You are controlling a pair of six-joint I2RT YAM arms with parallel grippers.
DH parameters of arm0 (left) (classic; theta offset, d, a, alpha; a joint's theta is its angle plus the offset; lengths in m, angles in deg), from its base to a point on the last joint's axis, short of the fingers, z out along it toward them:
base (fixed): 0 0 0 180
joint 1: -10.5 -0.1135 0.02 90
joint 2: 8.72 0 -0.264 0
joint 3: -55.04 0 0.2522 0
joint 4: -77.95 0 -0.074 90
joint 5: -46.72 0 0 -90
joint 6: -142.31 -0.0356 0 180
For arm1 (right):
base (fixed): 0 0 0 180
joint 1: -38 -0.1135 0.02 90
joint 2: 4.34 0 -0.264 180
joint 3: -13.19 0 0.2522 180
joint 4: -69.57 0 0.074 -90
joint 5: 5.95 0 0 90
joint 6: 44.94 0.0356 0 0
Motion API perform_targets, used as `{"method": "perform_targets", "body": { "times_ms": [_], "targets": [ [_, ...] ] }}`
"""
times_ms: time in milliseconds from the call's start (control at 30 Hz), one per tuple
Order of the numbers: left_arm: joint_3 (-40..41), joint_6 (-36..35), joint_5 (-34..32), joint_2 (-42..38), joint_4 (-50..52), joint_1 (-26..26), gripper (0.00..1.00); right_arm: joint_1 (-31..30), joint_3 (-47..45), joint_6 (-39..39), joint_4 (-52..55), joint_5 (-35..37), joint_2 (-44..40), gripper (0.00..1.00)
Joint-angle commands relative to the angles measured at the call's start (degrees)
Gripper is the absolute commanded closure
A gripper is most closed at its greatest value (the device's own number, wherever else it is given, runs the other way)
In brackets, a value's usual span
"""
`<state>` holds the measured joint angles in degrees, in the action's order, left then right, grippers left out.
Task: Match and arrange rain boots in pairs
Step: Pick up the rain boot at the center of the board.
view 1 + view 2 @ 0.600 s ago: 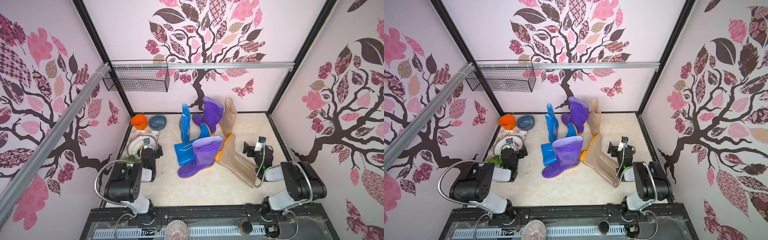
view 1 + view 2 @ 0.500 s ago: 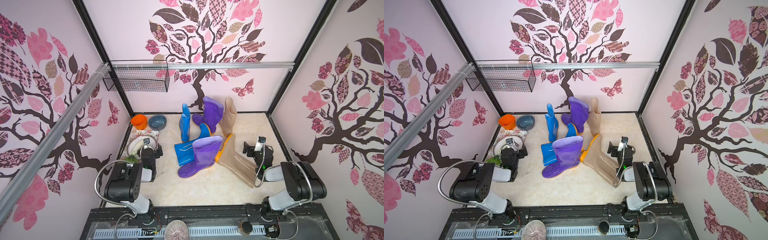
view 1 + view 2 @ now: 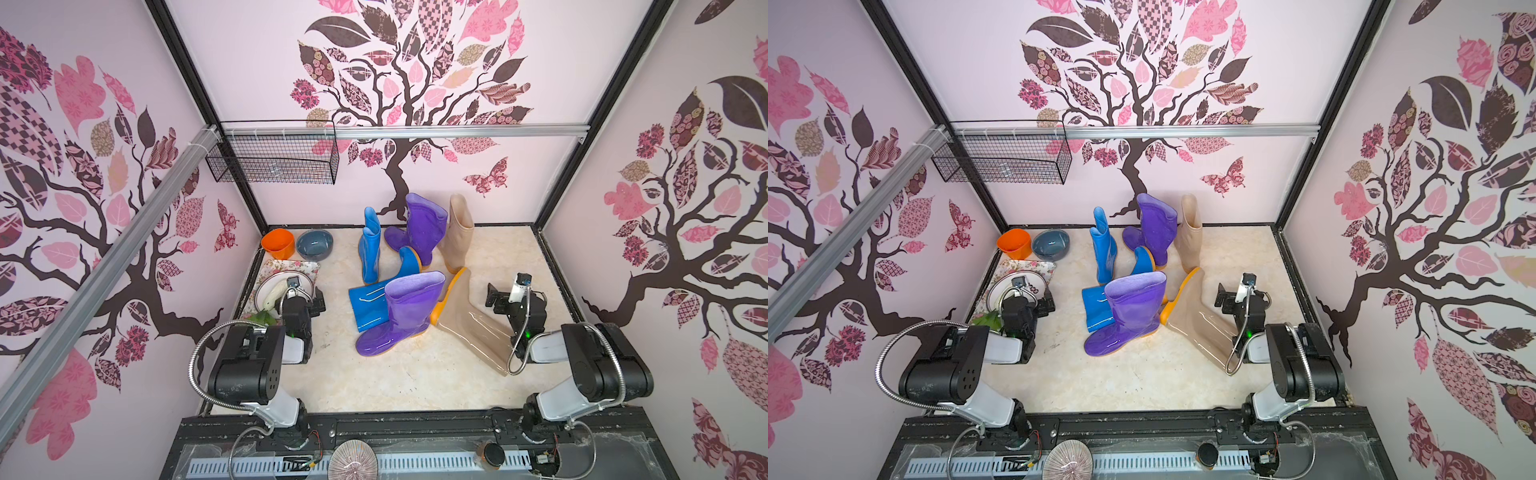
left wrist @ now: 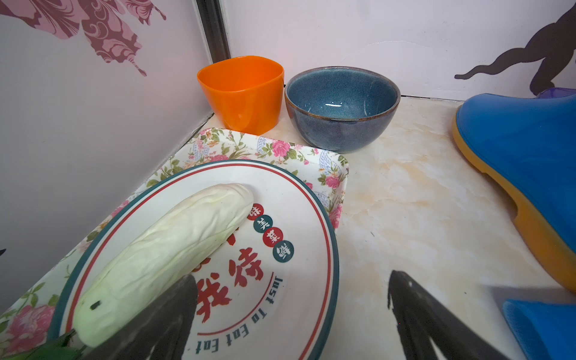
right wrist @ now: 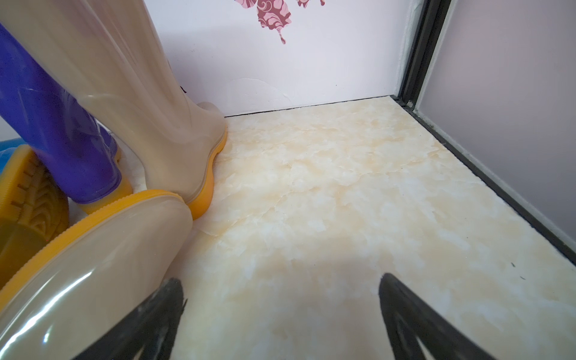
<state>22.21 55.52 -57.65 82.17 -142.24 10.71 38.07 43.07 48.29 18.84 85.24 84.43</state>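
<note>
In both top views all six rain boots cluster on the marble-look desk (image 3: pixel 395 382) toward the back wall. Three stand in a row: the upright blue boot (image 3: pixel 370 249), the rear purple boot (image 3: pixel 424 228) and the upright beige boot (image 3: pixel 457 237). Nearer the arms, the lying blue boot (image 3: pixel 372 309) rests on its side and the front purple boot (image 3: pixel 401 316) stands against its shaft. The lying beige boot (image 3: pixel 473 328) stretches toward the right arm. Only these views show the front purple boot. The left gripper (image 3: pixel 303 296) hovers at the edge of the plate (image 3: pixel 262 291). The right gripper (image 3: pixel 514 297) hangs just beside the lying beige boot.

The left wrist view adds the corner in detail. The orange cup (image 4: pixel 241 93) and the blue-grey bowl (image 4: pixel 341 106) sit side by side, and the floral tray (image 4: pixel 311 156) carries the lettered plate. A pale ribbed vegetable (image 4: pixel 168 249) lies on the plate. The upright blue boot's foot and the lying blue boot's shaft edge show too. The left gripper's jaws are spread wide and hold nothing. One finger (image 4: pixel 162 318) is over the vegetable's stem end, contact unclear.

The right wrist view alone shows the tread of the lying blue boot's sole, beside the rear purple and upright beige boots. The right gripper's jaws are spread wide and empty. One finger (image 5: pixel 149 314) is just beside the lying beige boot's foot; whether it touches is unclear.
</note>
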Motion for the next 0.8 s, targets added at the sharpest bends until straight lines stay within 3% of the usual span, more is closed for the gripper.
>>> {"method": "perform_targets", "body": {
  "times_ms": [0,533,633,767],
  "targets": [
    [-1.9,0.0,-0.4,0.1,-1.2,0.1,0.02,-0.2,0.6,0.1,-0.7,-0.5,0.3,0.0],
    [-1.8,0.1,-0.4,0.0,-1.3,0.1,0.02,-0.2,0.5,0.0,-0.8,-0.4,0.0,0.0],
    [-1.5,-0.1,-0.4,-0.2,-1.9,0.1,0.03,-0.3,-2.6,2.6,-5.2,6.4,-2.7,0.0],
    [-4.5,-1.9,-0.4,-5.9,8.3,1.6,0.04,-0.3,-0.5,2.4,6.0,6.8,-11.3,0.0]
  ]
}}
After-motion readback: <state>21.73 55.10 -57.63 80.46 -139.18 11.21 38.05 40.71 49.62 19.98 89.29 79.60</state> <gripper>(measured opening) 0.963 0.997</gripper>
